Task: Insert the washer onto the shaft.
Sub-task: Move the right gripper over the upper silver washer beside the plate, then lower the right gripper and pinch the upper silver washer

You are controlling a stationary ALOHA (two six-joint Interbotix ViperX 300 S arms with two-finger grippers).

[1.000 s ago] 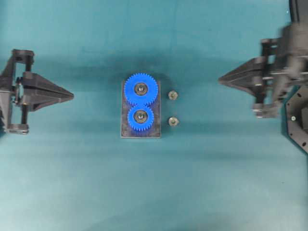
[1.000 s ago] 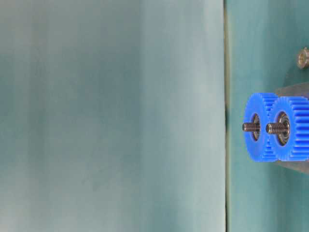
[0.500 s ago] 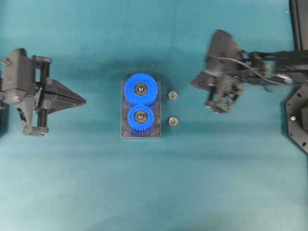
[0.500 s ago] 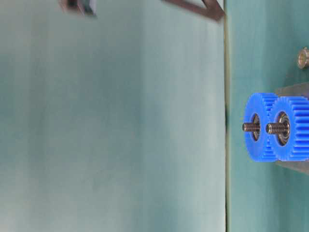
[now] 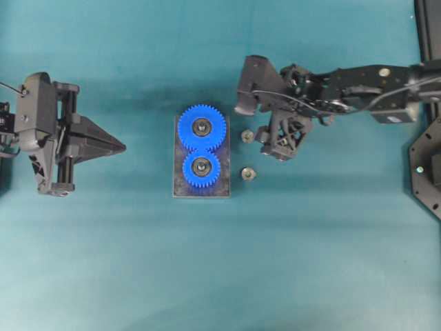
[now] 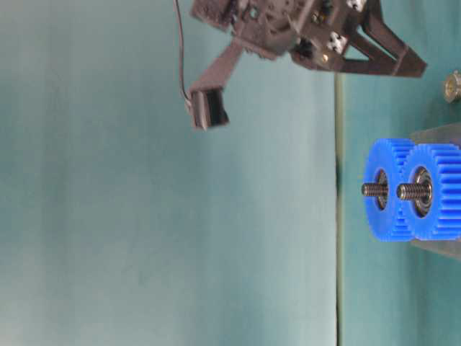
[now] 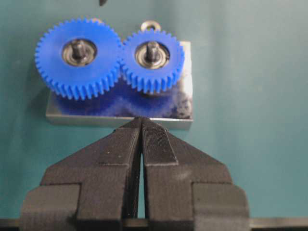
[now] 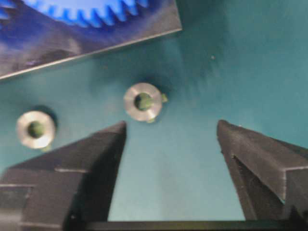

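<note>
Since a second ago the right gripper (image 8: 171,132) has swung in over the far washer, jaws spread and empty. Both washers lie beside the plate (image 5: 222,187). No writing is readable. Left gripper (image 7: 141,126) is clenched, facing the shafts (image 7: 152,47).

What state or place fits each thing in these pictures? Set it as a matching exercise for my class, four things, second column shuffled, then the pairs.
Column one:
1. left gripper
2. right gripper
3. gears
4. washers

Column two:
A. lying on the table beside the plate
B. open
C. blue, sitting on the shafts
D. shut

Pairs: 1-D, 2-B, 3-C, 4-A
</note>
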